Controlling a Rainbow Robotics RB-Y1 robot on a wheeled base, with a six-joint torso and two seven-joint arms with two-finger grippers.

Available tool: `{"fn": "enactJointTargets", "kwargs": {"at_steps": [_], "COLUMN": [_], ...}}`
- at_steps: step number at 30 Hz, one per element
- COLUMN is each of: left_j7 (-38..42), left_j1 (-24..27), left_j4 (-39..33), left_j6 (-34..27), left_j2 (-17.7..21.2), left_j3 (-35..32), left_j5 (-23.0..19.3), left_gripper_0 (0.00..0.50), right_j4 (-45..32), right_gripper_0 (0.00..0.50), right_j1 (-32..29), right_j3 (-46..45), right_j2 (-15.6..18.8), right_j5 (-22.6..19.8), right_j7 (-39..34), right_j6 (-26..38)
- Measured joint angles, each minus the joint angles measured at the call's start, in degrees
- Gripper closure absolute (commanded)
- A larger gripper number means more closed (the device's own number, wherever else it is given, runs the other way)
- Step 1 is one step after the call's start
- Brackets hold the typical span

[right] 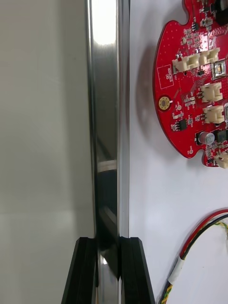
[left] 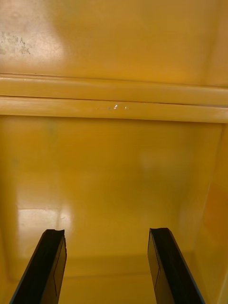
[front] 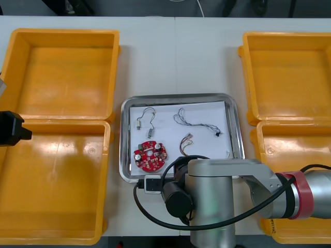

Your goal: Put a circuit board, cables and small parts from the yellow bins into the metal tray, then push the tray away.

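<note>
The right gripper (right: 108,243) is clamping the near rim of the shiny rectangular metal tray (front: 181,96); the round red circuit board (front: 151,156) is lying in its near-left corner. The left gripper (left: 107,235) is hovering, fingers apart, over a yellow plastic bin (left: 114,166).

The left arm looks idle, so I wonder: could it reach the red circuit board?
Probably yes. The circuit board lies uncovered in the near left corner of the metal tray, toward the left gripper, open over a yellow bin. The right gripper, shut on the tray's near rim, crowds it.
</note>
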State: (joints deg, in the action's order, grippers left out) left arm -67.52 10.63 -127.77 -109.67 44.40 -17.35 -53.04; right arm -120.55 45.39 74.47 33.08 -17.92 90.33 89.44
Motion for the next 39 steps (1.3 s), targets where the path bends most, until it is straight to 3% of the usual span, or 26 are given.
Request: {"fn": "enactJointTargets", "kwargs": {"at_steps": [39], "left_j7": [0.0], "left_j1": [0.0], "left_j4": [0.0], "left_j6": [0.0], "left_j2": [0.0], "left_j3": [0.0], "left_j5": [0.0], "left_gripper_0": [0.0], "right_j4": [9.5], "right_gripper_0": [0.5], "right_j1": [8.27], "right_j3": [-0.05], "right_j2": [-0.26], "right_j5": [-0.06], "right_j7": [0.0], "right_j6": [-4.22]}}
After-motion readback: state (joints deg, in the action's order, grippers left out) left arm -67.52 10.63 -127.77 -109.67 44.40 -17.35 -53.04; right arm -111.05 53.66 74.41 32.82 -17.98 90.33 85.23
